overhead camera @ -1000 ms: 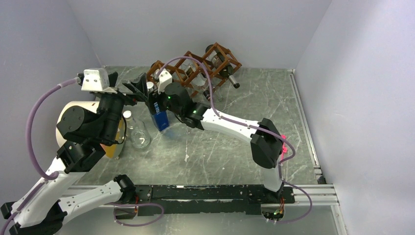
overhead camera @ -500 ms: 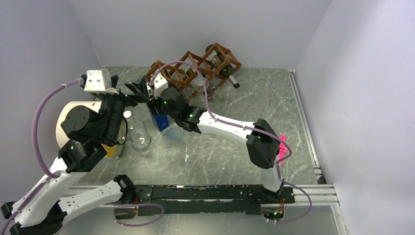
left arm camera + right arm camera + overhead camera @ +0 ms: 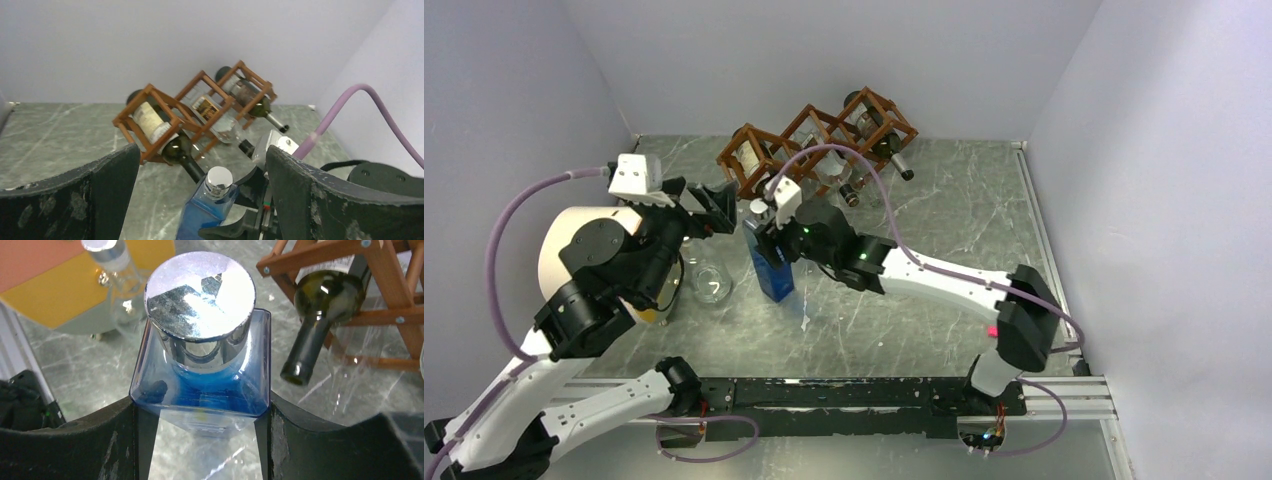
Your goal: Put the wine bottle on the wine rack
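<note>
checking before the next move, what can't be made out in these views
- Base of the blue bottle: right wrist view, hidden under its own shoulder and the right tool.
- Cream cylinder: top view, mostly behind the left arm.
- Labels in the wine rack: left wrist view, too small to read.

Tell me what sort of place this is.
Probably a robot test cell in a lab, not a cellar: plain walls box in a marbled table, a left arm and right arm are bolted to a rail, and the rack and blue bottle look like props.
</note>
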### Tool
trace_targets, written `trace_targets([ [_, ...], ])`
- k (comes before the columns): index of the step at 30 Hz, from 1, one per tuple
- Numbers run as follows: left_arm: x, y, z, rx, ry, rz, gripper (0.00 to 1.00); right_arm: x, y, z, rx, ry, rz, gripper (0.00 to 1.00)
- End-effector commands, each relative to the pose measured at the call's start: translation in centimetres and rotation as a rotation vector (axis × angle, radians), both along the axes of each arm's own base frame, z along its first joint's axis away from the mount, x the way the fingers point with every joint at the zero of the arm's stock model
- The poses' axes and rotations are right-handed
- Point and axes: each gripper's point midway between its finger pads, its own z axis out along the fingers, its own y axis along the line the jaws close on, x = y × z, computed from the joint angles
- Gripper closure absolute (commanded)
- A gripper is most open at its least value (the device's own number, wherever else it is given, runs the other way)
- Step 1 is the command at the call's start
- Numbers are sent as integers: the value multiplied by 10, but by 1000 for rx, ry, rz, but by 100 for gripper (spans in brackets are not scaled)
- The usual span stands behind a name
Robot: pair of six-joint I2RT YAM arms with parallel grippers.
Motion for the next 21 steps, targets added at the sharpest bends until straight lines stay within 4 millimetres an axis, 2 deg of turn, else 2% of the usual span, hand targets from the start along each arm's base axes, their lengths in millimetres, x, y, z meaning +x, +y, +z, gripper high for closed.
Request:
trace_targets([
  [1,-21,-18,-13,-55,22,-168,0,-16,-19,79,212,-67,-2,69],
  [6,-28,-35,-40,-22,51,-269,1,-25,-54,77,191,-48,-60,69],
  [16,-22,-86,-139,97,163,-442,1,-12,-101,75,157,-7,-263,69],
  [18,-24,-93,-145,125,150,-485,2,-11,-108,76,161,10,-298,69],
  [21,-25,-95,-136,112,123,-498,3,-12,-118,78,170,35,-337,70],
])
